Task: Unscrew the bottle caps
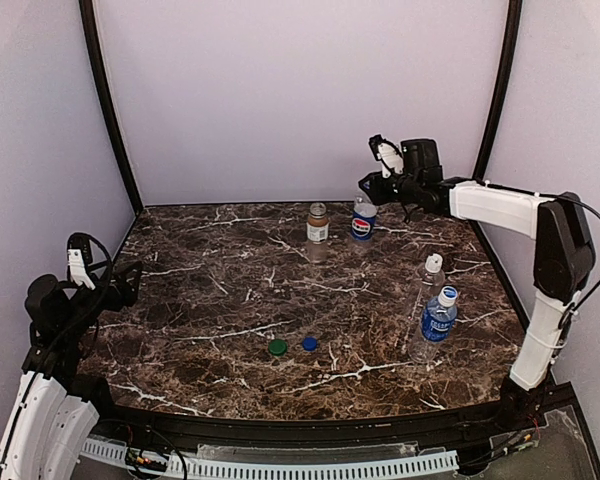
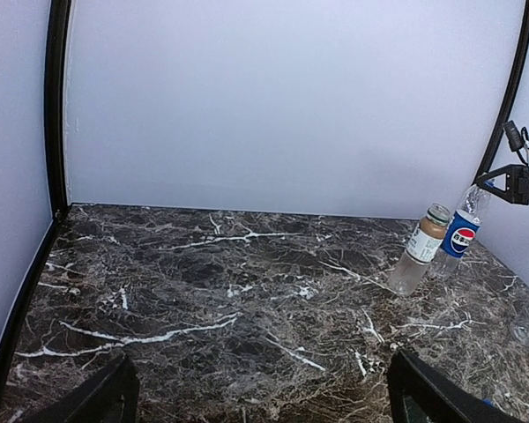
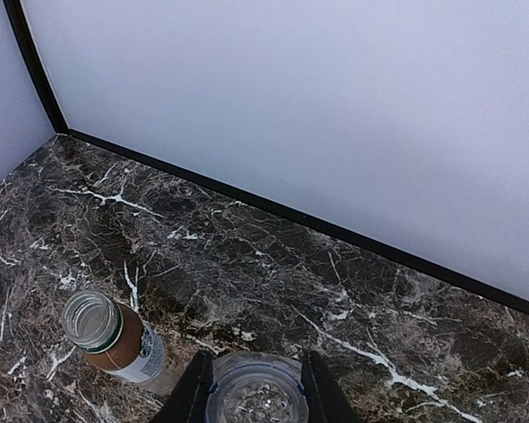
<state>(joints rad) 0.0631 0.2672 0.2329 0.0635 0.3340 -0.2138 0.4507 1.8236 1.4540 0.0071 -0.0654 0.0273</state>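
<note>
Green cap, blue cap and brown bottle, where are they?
green cap (image 1: 277, 347), top view, its flat top
blue cap (image 1: 309, 343), top view, its flat top
brown bottle (image 1: 318, 232), top view, its white label

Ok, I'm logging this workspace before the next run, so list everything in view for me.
Brown-filled bottle: one, white label, uncapped, far middle of the table.
Pepsi bottle: one, clear, uncapped, just right of the brown one.
Plain bottle: one, clear, white cap on, right side.
Blue-label bottle: one, clear, white-and-blue cap on, nearer than the plain one.
Green cap: one, loose, near middle.
Dark blue cap: one, loose, beside the green one.
Table: one, dark marble.
Left claw: open, empty, near left.
Right claw: shut on the Pepsi bottle's neck.
</note>
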